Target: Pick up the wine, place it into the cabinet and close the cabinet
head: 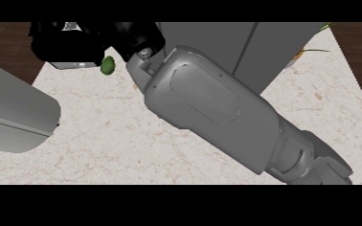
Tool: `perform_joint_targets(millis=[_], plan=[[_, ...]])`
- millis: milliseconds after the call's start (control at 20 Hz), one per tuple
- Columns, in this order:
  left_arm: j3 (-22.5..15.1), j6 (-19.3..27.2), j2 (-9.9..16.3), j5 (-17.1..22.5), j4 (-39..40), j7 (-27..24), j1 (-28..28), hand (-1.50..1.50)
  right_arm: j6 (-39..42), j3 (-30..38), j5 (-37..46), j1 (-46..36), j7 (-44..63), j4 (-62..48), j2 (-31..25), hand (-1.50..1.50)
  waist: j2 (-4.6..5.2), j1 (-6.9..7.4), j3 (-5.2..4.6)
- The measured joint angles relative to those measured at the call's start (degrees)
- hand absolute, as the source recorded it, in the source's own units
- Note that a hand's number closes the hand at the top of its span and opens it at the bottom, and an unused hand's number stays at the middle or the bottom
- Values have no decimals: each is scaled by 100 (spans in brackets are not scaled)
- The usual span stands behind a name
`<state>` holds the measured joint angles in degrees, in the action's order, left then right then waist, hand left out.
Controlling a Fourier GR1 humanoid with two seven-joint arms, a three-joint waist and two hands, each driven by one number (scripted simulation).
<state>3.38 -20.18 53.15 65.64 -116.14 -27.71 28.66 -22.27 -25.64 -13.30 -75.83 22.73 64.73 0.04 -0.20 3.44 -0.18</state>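
**Count of what shows on the surface**

One marble surface fills the view. Two grey forearms show: one large forearm crossing the middle, and one at the left edge. One black hand is visible at the top left. One small green object sits just below that hand. One grey cabinet stands at the top. One plant shows partly at the upper right.

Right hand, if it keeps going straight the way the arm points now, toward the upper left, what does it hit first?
Probably nothing close: the right hand already sits at the counter's far left corner, with only dark floor beyond. A small green thing lies just under it, beside that line. Depth is hard to judge.
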Motion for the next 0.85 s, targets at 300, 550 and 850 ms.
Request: perform_joint_targets(millis=[300, 550, 850], plan=[[136, 44, -2, 106, -66, 121, -46, 150, 301, -38, -4, 96, -703, -391, -13, 150, -164, 30, -21], [239, 147, 22, 209, -85, 202, -123, 150, 532, -71, 87, 217, -1256, -502, -42, 150, -223, 35, -65], [273, 231, 41, 255, -116, 274, -204, 150, 629, -114, 213, 296, -1656, -562, -77, 150, -244, 47, -109]])
